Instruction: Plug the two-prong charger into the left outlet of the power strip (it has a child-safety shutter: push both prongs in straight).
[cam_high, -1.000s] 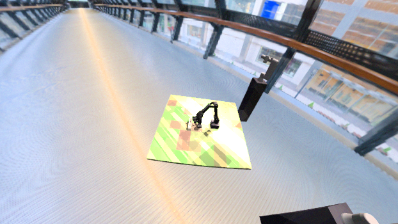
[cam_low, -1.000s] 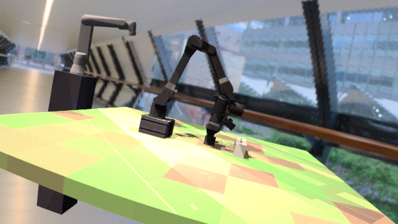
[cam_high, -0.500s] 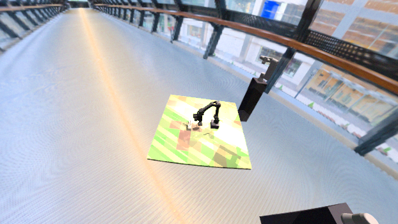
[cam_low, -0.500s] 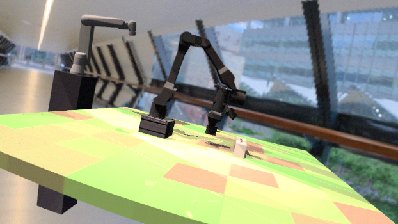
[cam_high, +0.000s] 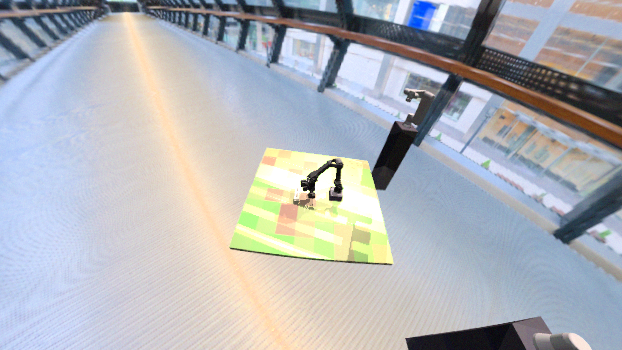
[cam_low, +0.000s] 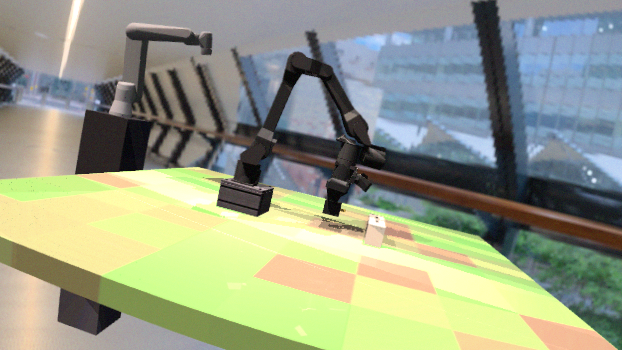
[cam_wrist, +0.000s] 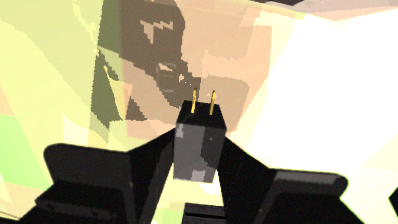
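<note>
1. Black parallel-jaw end effector (cam_high: 311, 194) (cam_low: 332, 208) (cam_wrist: 197, 134) clamped on the black-and-grey, box-shaped two-prong charger (cam_wrist: 199, 145).
2. Charger sits between both fingers, touching each; its body reaches past the fingertips in the wrist view.
3. Two thin gold-coloured metal prongs (cam_wrist: 203, 102) stick out of the charger's end, side by side, pointing away from the end effector.
4. End effector hangs above the green, yellow and salmon patchwork tabletop (cam_high: 260, 220) (cam_low: 190, 280) (cam_wrist: 15, 155), charger held off the surface.
5. White, box-shaped power strip (cam_high: 296, 196) (cam_low: 375, 231) on the tabletop, just right of the end effector in the exterior view; prongs not in it.
6. Outlet details too small to tell.
</note>
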